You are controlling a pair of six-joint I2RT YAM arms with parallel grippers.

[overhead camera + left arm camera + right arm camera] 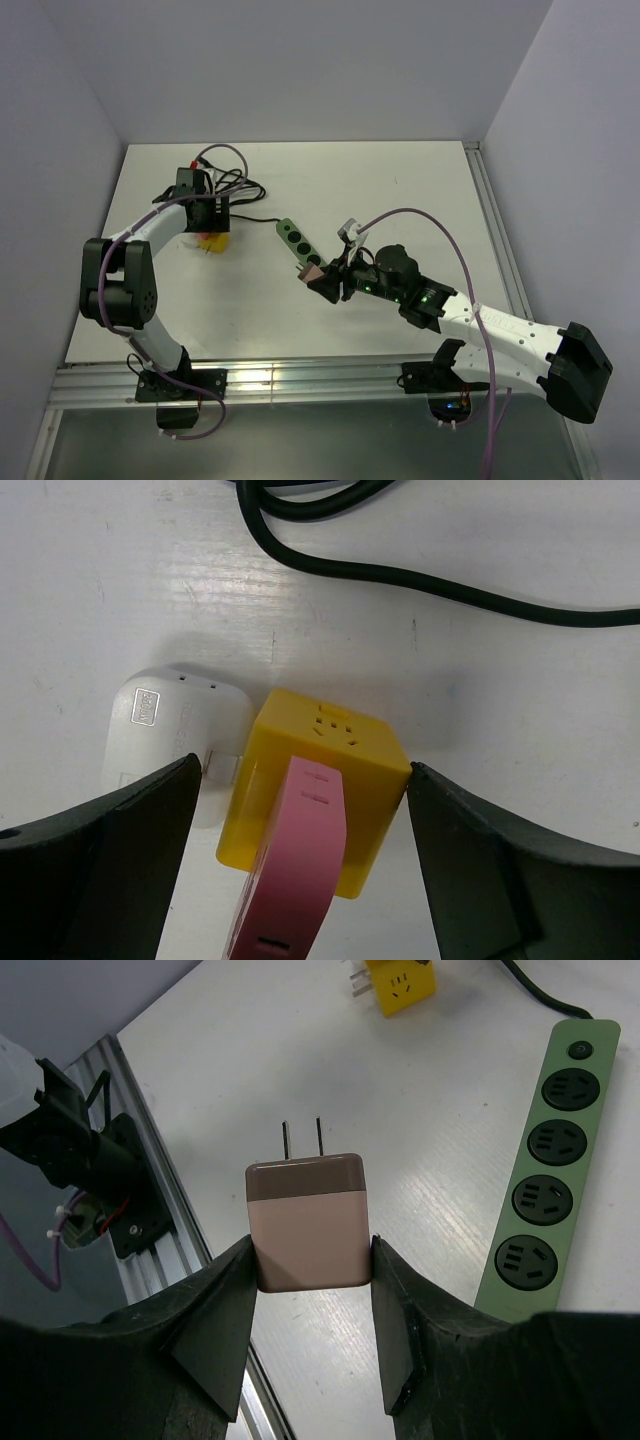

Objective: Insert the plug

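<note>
Gripping one brown two-pronged plug [305, 1225] tight between its fingers, the right pincer [312, 1260] hangs just beside the near end of the single green power strip [550, 1160], whose four sockets lie mid-tabletop [400, 190]. Toward the far-left corner, the left pincer [300, 780] gapes wide around one yellow cube adapter [330, 730]. One white charger [170, 715] sits against the adapter, with one black cable [400, 575] beyond.

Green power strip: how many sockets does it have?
4, in one row along the green power strip: one socket beside the switch, two mid-strip, one at the near end. None seems hidden.
</note>
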